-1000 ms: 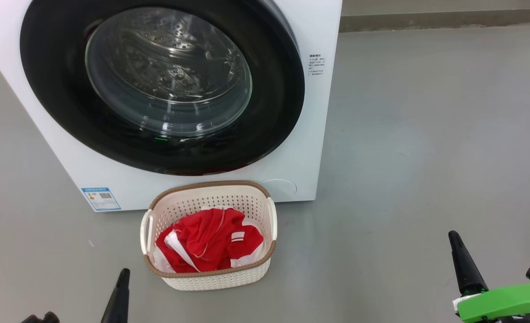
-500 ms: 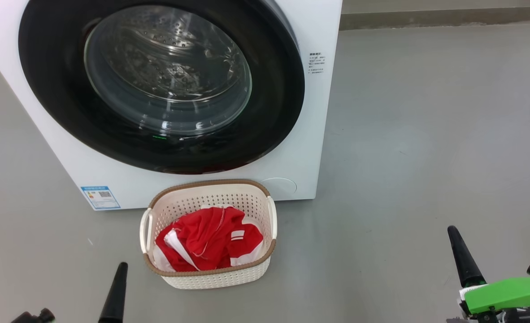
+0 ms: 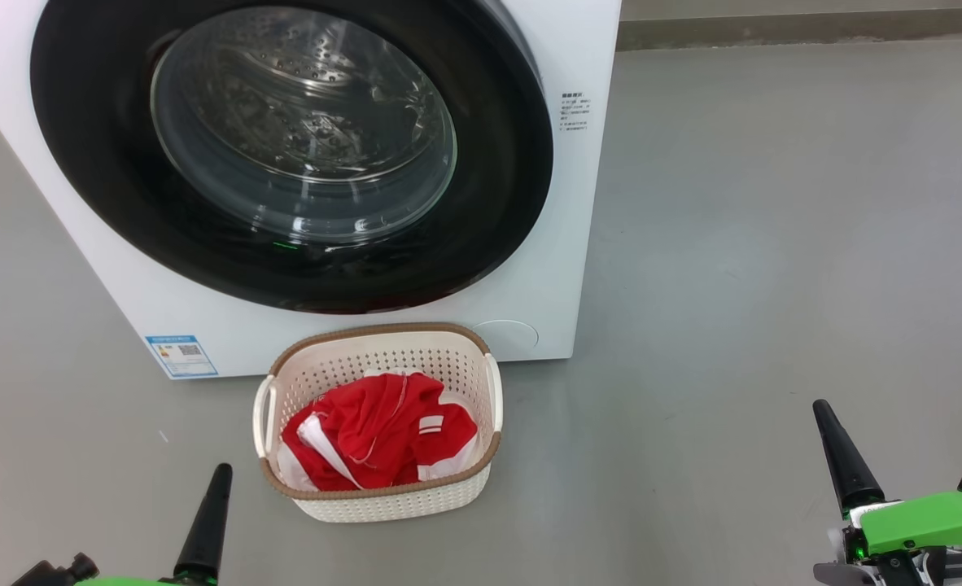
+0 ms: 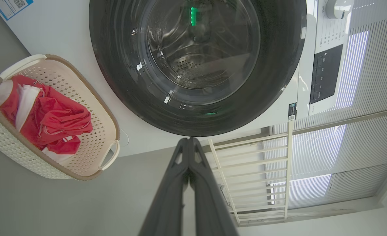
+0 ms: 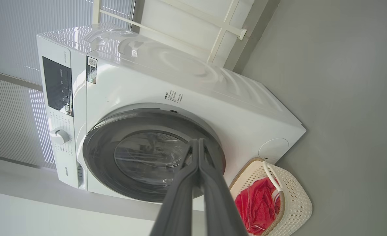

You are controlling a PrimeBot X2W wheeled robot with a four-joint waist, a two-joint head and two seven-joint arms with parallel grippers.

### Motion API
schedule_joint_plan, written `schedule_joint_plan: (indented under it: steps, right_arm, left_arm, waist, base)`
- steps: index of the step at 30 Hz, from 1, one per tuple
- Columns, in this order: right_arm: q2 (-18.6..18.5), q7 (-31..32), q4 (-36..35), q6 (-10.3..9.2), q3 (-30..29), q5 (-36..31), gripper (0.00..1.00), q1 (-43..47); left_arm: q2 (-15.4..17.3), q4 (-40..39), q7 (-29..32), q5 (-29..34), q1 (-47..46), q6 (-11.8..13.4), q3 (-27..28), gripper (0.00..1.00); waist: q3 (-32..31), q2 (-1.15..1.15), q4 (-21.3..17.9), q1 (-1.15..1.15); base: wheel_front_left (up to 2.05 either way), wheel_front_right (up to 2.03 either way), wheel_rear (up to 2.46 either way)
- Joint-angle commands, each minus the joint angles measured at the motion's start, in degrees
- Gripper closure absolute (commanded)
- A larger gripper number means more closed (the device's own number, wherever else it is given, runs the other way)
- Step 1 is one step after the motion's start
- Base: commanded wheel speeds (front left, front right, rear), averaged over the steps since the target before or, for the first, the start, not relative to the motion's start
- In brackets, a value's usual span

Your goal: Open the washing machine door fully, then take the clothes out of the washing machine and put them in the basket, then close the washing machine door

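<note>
Overlooking apparently shut door (image 4: 196, 65): control dial (image 4: 336, 8)

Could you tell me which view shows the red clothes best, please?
The head view: the bright red fabric clothes with white bands lie open from above in the cream perforated plastic basket. The left wrist view shows them near its edge; the right wrist view, small and partly behind the rim.

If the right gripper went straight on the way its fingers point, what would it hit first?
Probably the door: in the right wrist view the right gripper, fingers shut, ends over its black rim. Depth is unclear.
</note>
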Motion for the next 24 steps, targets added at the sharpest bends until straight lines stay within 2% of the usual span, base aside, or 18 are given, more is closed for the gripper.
schedule_joint_plan:
  steps: [1, 18, 24]
  right_arm:
    - [-0.8, 0.6, -1.1, -0.02, 0.5, 2.6, 1.00, -3.3]
    - [-1.0, 3.4, 0.2, -0.05, 0.1, 13.3, 1.00, -5.3]
    - [-0.9, 3.6, 0.2, -0.05, 0.0, 13.6, 1.00, -5.4]
  left_arm:
    - [0.6, -0.9, 0.7, -2.5, -2.7, -0.7, 2.0, 1.00]
    - [0.7, 0.3, 3.4, -13.2, -4.4, -0.8, 2.8, 1.00]
    - [0.7, 0.4, 3.5, -13.7, -4.5, -0.8, 2.9, 1.00]
  waist:
    - [0.0, 0.00, 0.0, 0.00]
    - [0.4, 0.00, 0.0, 0.00]
    - [0.4, 0.00, 0.0, 0.00]
  base:
    - [0.00, 0.00, 0.00]
    - [0.00, 0.00, 0.00]
    - [0.00, 0.00, 0.00]
